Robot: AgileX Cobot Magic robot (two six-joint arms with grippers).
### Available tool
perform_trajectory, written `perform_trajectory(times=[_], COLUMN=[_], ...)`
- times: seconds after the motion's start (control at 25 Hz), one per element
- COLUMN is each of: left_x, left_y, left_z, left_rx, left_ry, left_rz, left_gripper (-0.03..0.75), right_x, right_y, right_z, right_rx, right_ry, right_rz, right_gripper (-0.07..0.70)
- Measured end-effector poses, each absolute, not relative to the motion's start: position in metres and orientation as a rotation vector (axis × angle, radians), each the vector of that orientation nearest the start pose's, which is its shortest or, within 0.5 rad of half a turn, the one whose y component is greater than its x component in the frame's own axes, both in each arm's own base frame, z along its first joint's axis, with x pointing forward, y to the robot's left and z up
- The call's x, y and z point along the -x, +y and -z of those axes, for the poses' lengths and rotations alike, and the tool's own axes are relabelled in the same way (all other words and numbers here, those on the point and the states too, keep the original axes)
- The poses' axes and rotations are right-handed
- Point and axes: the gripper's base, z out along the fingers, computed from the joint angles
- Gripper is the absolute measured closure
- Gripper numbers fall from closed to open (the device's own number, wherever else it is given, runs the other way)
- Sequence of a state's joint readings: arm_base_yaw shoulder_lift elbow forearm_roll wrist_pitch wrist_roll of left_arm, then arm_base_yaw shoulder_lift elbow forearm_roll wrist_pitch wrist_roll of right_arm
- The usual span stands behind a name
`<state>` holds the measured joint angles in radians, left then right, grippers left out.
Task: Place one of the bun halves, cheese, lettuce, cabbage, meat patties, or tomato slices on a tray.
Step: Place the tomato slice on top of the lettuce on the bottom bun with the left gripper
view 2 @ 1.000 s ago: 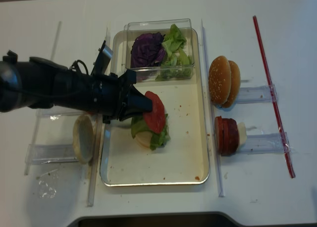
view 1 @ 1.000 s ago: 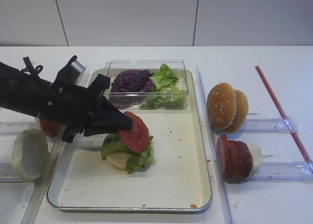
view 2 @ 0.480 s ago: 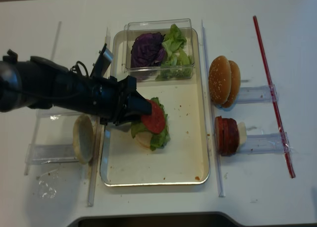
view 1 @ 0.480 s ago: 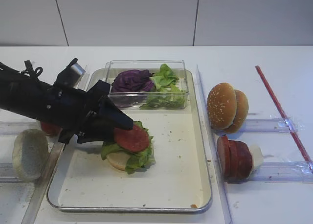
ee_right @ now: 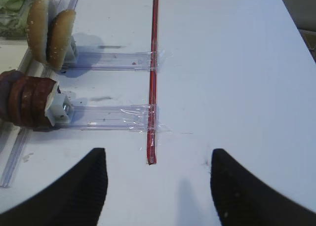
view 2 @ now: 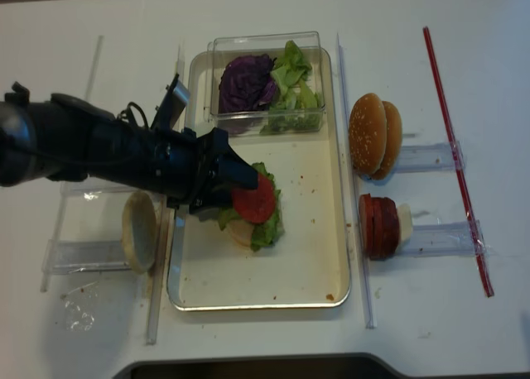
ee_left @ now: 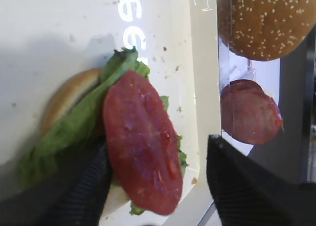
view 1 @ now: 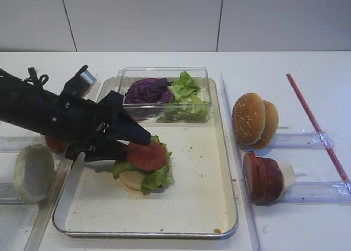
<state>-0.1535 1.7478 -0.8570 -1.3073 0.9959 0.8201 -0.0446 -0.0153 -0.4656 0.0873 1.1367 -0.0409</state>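
One big metal tray (view 1: 197,207) fills the middle of my high view, with a clear plastic box (view 1: 164,78) at its far end holding the purple cabbage (view 1: 147,90) and loose lettuce (view 1: 186,89). My left gripper (view 1: 138,143) reaches in from the left edge, fingers spread apart on either side of the tomato slice (view 1: 147,155), not pinching it as far as I can see. That slice lies flat on a lettuce leaf (view 1: 156,178) over a pale bun half (view 1: 131,180), centre-left on the tray floor. Right of the tray, sesame buns (view 1: 254,120) stand on edge above the meat patties (view 1: 263,177). Right gripper (ee_right: 155,186) hangs over bare table, fingers wide apart, holding nothing.
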Motion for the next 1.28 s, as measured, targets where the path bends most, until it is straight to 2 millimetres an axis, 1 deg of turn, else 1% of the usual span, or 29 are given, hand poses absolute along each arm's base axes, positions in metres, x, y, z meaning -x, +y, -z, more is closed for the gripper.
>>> perform_trajectory(times=[0.24,0.48,0.64,0.8,0.92,1.16,1.28], left_x=[-0.29,-0.29,-0.292,-0.297,-0.303,-0.312,-0.318], left_y=[-0.12,-0.114,-0.114,-0.114,-0.112,-0.106,-0.103], left_z=[-0.19,-0.192,-0.195,-0.205,-0.215,-0.232,-0.246], left_rx=[-0.141,-0.241,-0.268,-0.308,-0.349,-0.415,-0.427], left_ry=[2.648,2.789,2.813,2.818,2.843,2.906,2.9], left_rz=[1.422,1.291,1.265,1.249,1.201,1.038,0.947], left_gripper=[0.328,0.328,0.327,0.327,0.327,0.327,0.327], right_x=[0.007,0.007,0.007,0.007,0.007,0.007,0.007], right_y=[0.008,0.008,0.008,0.008,0.008,0.008,0.008], right_z=[-0.262,-0.262,-0.262,-0.262,-0.262,-0.262,-0.262], right_rx=[0.003,0.003,0.003,0.003,0.003,0.003,0.003], right_ry=[2.137,2.137,2.137,2.137,2.137,2.137,2.137], right_rz=[-0.056,-0.056,-0.056,-0.056,-0.056,-0.056,-0.056], right_gripper=[0.159,0.159,0.159,0.159,0.159,0.159,0.159])
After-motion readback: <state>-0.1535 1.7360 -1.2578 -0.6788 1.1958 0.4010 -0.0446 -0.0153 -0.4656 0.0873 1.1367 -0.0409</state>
